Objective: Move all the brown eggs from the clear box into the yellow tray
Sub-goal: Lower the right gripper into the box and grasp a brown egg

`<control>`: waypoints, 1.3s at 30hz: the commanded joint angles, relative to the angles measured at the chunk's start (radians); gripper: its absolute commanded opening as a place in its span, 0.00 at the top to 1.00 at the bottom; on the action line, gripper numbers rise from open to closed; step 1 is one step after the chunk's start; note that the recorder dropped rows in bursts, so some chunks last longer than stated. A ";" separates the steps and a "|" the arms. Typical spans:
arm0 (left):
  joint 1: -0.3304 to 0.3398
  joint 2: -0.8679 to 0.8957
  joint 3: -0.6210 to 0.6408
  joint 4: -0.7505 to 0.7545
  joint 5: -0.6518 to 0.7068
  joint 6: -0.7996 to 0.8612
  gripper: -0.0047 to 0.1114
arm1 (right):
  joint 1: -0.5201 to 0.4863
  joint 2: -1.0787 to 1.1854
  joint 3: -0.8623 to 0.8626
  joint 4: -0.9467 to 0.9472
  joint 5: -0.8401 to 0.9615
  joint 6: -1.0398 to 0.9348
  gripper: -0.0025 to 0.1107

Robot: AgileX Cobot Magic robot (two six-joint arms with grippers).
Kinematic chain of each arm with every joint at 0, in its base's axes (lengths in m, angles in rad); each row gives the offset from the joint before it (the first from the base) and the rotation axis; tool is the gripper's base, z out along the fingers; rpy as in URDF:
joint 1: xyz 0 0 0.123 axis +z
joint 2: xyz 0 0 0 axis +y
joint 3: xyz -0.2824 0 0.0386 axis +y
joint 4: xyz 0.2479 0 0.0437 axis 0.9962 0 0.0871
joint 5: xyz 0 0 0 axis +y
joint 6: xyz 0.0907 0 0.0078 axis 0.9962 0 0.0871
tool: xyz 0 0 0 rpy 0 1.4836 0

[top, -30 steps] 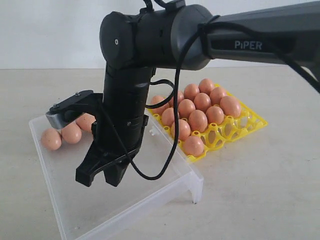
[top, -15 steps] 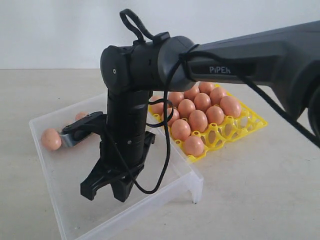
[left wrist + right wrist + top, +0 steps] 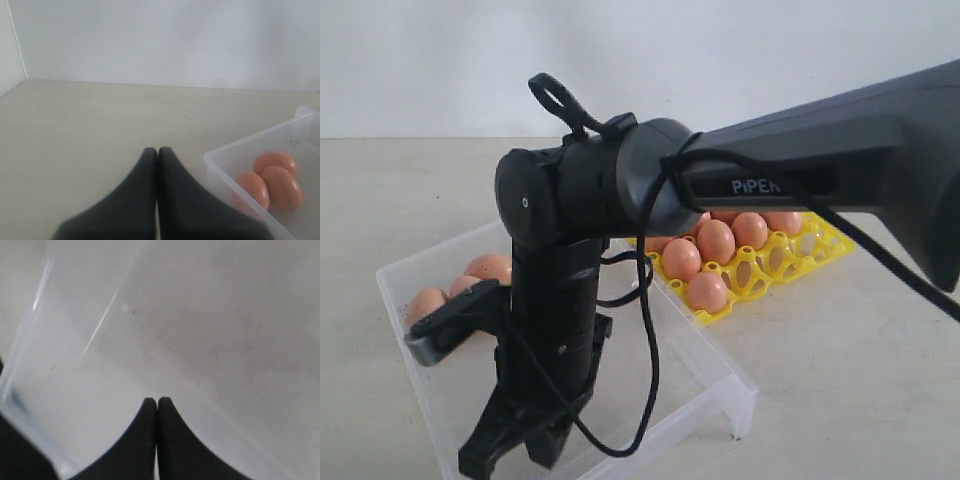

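Right gripper (image 3: 157, 401): fingers (image 3: 142, 440) were pressed tip to tip with nothing between them, pointing down at the bare frosted floor of the clear box (image 3: 210, 315). In the exterior view the right gripper (image 3: 515, 450) hung low over the near end of the clear box (image 3: 732, 400). Couldn't tell if the tips touched the floor.

Left gripper (image 3: 157, 150): fingers (image 3: 137, 195) were also closed flat against each other and empty. They were over the bare table (image 3: 75, 125), just outside a corner of the clear box (image 3: 220, 167).

Three brown eggs (image 3: 282, 185) lay huddled in that corner, touching one another and close to the wall. In the exterior view the same three brown eggs (image 3: 490, 268) sat at the far left corner of the box, partly behind the camera bracket (image 3: 440, 325) on the right arm (image 3: 800, 170).

More eggs sat in the cups of the yellow tray (image 3: 768, 265). Five were in plain sight, one of them (image 3: 707, 292) in the near corner cup, and others were cut off by the arm. Cups along the tray's front right edge showed open lattice.

The tray sat on the table (image 3: 850, 380) just beside the box's far right side; touching or not, couldn't tell. A black cable (image 3: 650, 370) looped down from the arm's wrist over the box.
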 commanded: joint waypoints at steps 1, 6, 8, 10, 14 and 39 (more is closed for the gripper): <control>-0.003 -0.003 -0.004 -0.005 0.000 0.001 1.00 | -0.003 -0.023 -0.053 -0.114 -0.235 -0.011 0.98; -0.003 -0.003 -0.004 -0.005 0.000 0.001 1.00 | -0.006 -0.023 -0.152 -0.240 -0.308 -0.012 0.85; -0.003 -0.003 -0.004 -0.005 0.000 0.001 1.00 | -0.005 -0.023 -0.182 -0.265 -0.329 -0.012 0.73; -0.003 -0.003 -0.004 -0.005 0.000 0.001 1.00 | -0.005 -0.020 -0.196 -0.278 -0.383 -0.010 0.58; -0.003 -0.003 -0.004 -0.005 0.000 0.001 1.00 | -0.005 -0.016 -0.196 -0.334 -0.541 0.064 0.48; -0.003 -0.003 -0.004 -0.005 0.000 0.001 1.00 | -0.052 0.206 -0.325 -0.387 -0.556 0.171 0.48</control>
